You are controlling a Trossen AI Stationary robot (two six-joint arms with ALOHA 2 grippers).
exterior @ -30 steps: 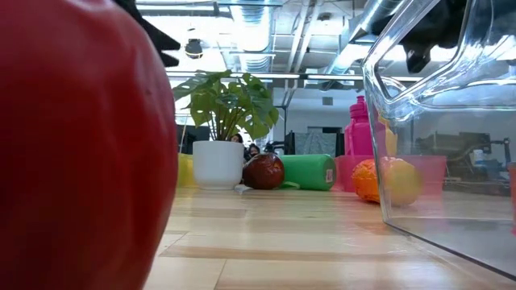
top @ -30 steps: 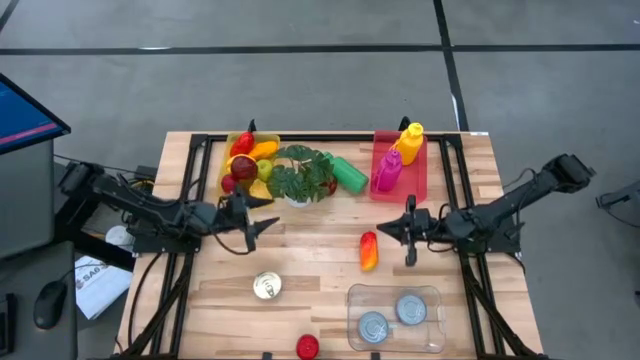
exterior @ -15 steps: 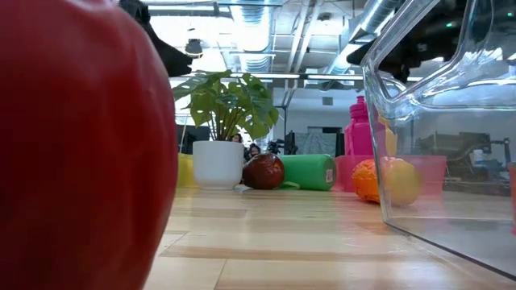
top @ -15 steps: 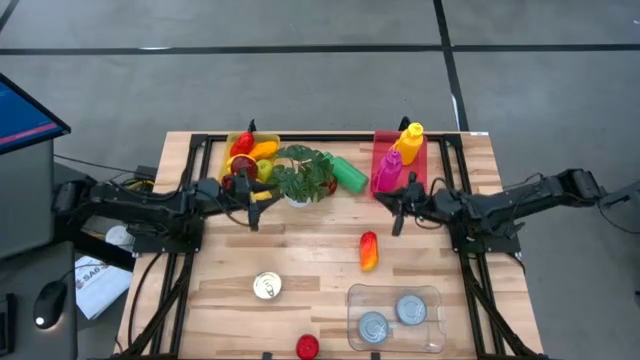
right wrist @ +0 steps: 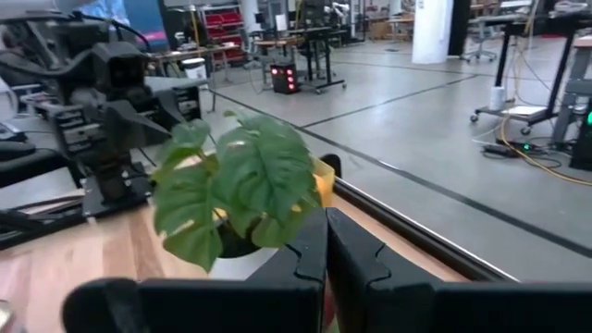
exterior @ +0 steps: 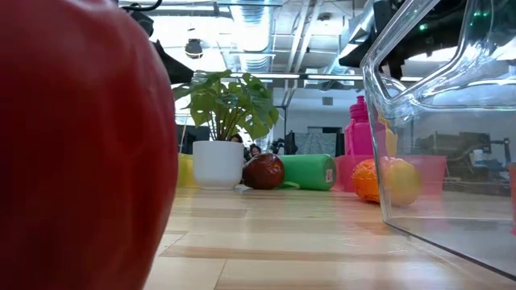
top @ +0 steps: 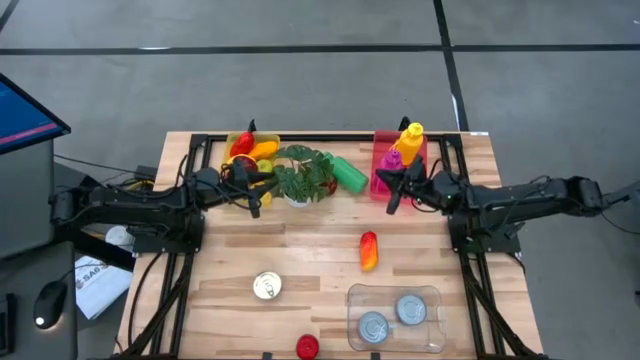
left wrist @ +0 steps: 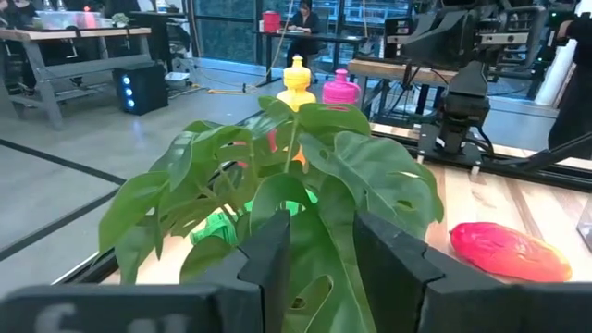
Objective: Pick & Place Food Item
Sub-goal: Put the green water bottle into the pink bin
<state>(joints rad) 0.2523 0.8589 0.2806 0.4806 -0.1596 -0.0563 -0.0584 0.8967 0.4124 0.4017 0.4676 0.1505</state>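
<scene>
A: Pretty sure this is sitting in a robotics lab or an open workshop hall, not anyone's kitchen. The wooden table (top: 300,250) is standing on a bare grey concrete floor (top: 300,80) with dark lines running across it.

B: Agreed. Exposed ducts and pipes (exterior: 274,32) are running along the ceiling, and workbenches (left wrist: 74,37) are lining the background.

A: A wheeled cart (right wrist: 305,55) is parking out on the open floor, and cables (right wrist: 536,139) are trailing across it.

B: Plus somebody is sitting at a desk (left wrist: 301,23) way back there, and a monitor (top: 25,115) is glowing blue beside the table.
</scene>
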